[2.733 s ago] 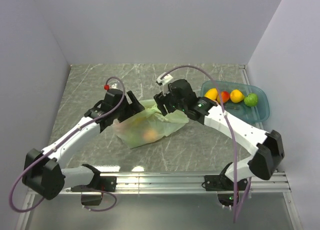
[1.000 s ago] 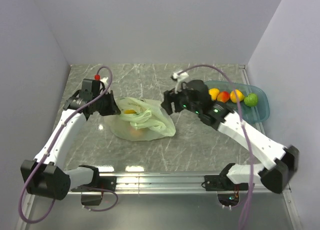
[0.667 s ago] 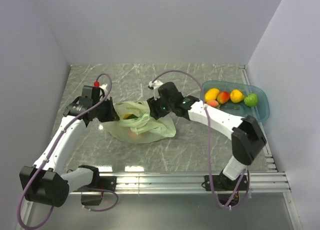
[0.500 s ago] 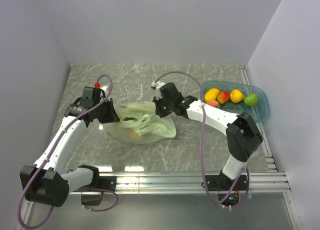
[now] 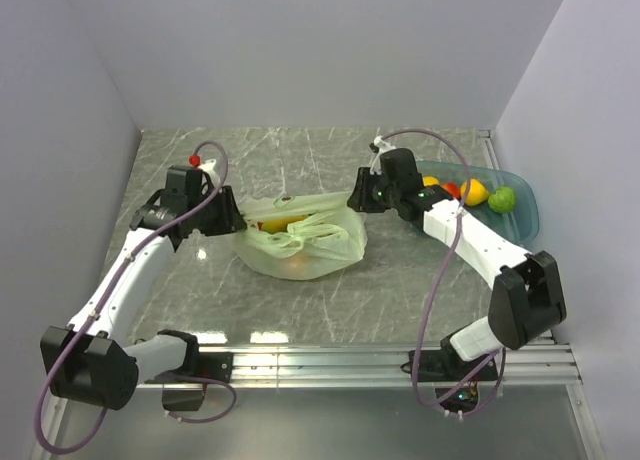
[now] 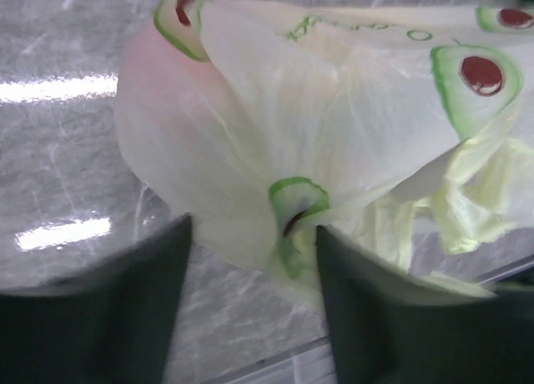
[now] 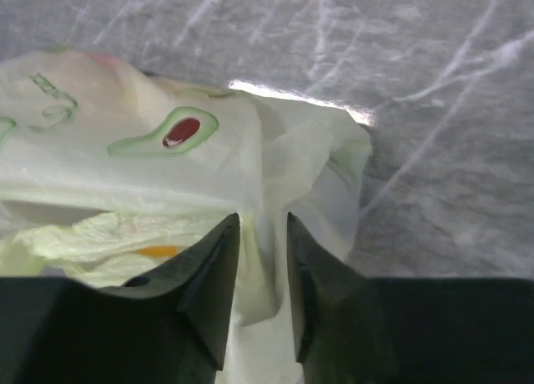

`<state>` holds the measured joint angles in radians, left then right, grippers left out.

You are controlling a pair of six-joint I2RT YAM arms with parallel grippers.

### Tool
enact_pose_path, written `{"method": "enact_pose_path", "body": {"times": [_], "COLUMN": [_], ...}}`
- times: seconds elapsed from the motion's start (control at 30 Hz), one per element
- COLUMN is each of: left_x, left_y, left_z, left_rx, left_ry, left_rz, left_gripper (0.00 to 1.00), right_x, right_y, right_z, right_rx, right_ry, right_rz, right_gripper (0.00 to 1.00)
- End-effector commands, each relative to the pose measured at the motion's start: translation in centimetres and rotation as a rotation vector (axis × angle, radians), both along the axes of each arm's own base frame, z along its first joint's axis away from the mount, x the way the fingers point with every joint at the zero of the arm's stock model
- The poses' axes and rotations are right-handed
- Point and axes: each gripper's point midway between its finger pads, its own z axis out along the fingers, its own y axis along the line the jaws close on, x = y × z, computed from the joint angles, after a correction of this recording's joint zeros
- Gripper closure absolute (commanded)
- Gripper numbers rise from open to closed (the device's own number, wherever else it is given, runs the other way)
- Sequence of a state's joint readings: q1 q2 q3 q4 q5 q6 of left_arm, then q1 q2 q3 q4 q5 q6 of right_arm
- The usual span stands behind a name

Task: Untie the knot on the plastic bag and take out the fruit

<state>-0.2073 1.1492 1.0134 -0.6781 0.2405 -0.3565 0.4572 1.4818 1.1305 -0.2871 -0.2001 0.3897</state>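
We bracket the plastic bag point(image 5: 300, 250) end to end: left gripper point(image 6: 250, 234) parted around one end, right gripper point(image 7: 261, 225) opening around the other.

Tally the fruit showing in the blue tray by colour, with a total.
Yellow fruit: 2
Red fruit: 1
Green fruit: 1
Total: 4 showing; the right arm covers part of the tray.
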Motion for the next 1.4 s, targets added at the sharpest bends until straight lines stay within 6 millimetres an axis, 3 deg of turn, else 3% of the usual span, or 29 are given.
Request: {"method": "enact_pose_path", "body": {"times": [0.0, 0.07, 0.13, 0.2, 0.3, 0.37, 0.4, 0.5, 0.67, 0.8, 0.97, 1.07, 1.27, 1.37], "left_x": [1.9, 2.0, 1.5, 0.6, -0.5, -0.3, -0.6, -1.0, -0.1, 1.2, -0.3, -1.4, -2.1, -2.6], "left_y": [0.6, 0.0, -0.8, -2.1, -5.0, -6.2, -7.3, -9.4, -10.6, -11.0, -10.6, -10.3, -10.6, -10.9], "left_z": [5.6, 9.9, 13.0, 16.2, 17.3, 16.0, 14.9, 11.5, 7.0, 5.6, 1.7, -0.4, -1.9, -2.6], "left_rx": [-0.019, -0.074, -0.118, -0.168, -0.24, -0.25, -0.254, -0.249, -0.15, -0.107, -0.069, -0.079, -0.118, -0.133], "left_ry": [-0.193, -0.354, -0.456, -0.558, -0.577, -0.541, -0.51, -0.417, -0.36, -0.339, -0.223, -0.163, -0.119, -0.086], "left_rz": [0.048, 0.016, -0.021, -0.064, -0.162, -0.182, -0.212, -0.295, -0.318, -0.309, -0.296, -0.286, -0.261, -0.276], "left_gripper": [0.27, 0.13, 0.08, 0.09, 0.18, 0.27, 0.38, 0.49, 0.44, 0.45, 0.45, 0.44, 0.42, 0.41], "right_x": [-1.3, -2.6, -3.1, -3.8, -4.5, -5.6, -6.1, -7.6, -7.5, -6.8, -6.4, -7.1, -6.8, -5.5], "right_y": [-0.6, 0.6, 0.5, 0.6, 1.6, 3.3, 4.3, 6.7, 7.8, 8.2, 9.0, 10.5, 11.6, 11.2], "right_z": [3.1, 5.1, 6.8, 8.2, 10.2, 10.2, 10.2, 8.9, 7.1, 6.7, 5.9, 5.0, 0.9, -1.3], "right_rx": [-0.07, -0.103, -0.148, -0.16, -0.128, -0.101, -0.11, -0.111, -0.117, -0.118, -0.125, -0.114, -0.17, -0.234], "right_ry": [-0.121, -0.185, -0.244, -0.289, -0.367, -0.395, -0.431, -0.433, -0.409, -0.398, -0.388, -0.371, -0.313, -0.29], "right_rz": [-0.005, 0.037, 0.036, 0.029, 0.073, 0.192, 0.265, 0.44, 0.485, 0.465, 0.493, 0.587, 0.641, 0.59], "right_gripper": [0.5, 0.37, 0.33, 0.33, 0.34, 0.34, 0.34, 0.34, 0.28, 0.27, 0.28, 0.28, 0.24, 0.24]}}
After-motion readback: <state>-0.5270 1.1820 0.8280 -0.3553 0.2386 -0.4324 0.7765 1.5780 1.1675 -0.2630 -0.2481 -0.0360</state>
